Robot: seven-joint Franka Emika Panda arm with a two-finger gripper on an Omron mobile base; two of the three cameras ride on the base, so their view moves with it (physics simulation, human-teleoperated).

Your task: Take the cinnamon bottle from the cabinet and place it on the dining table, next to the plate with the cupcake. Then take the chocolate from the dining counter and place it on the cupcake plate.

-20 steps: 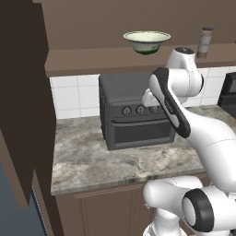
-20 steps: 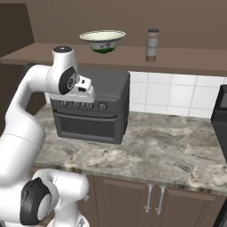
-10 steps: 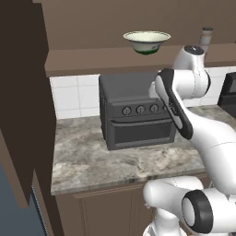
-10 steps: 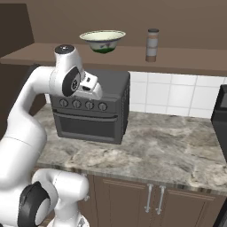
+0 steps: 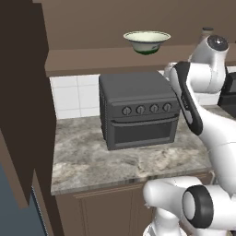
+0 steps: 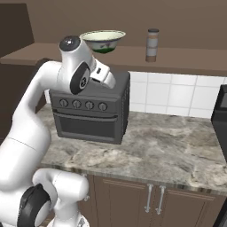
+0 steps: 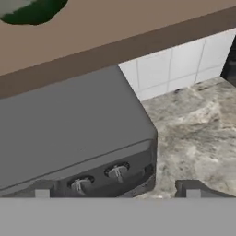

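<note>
A stone-patterned counter [image 6: 168, 146] is being spanned across the lower part of both base views, with white wall tiles [image 6: 177, 95] behind it and a brown open shelf [image 6: 186, 62] running above. On the counter a dark toaster oven [image 5: 138, 115] is being shown standing against the tiles, its row of knobs facing forward. The white arm [image 6: 48, 111] is being raised in front of the oven's upper corner. At its end the gripper [image 7: 117, 190] is being held empty over the oven's top, the fingers spread wide apart with nothing between them.

On the shelf, a white bowl with a green base [image 6: 103, 41] is resting above the oven. The cinnamon bottle [image 6: 152, 45] is standing upright on the same shelf, well to the right of the bowl and apart from it; from the left base camera only its cap is being seen past the arm's upper joint.

The bottle is being judged small, light and rigid, with a smooth round wall that may slip or roll in the grip. Being tall and narrow, it is likely to be tipped by a glancing touch. A hold across the middle of the body, below the darker cap, with the fingers squarely on opposite sides, is being judged the safest.
</note>
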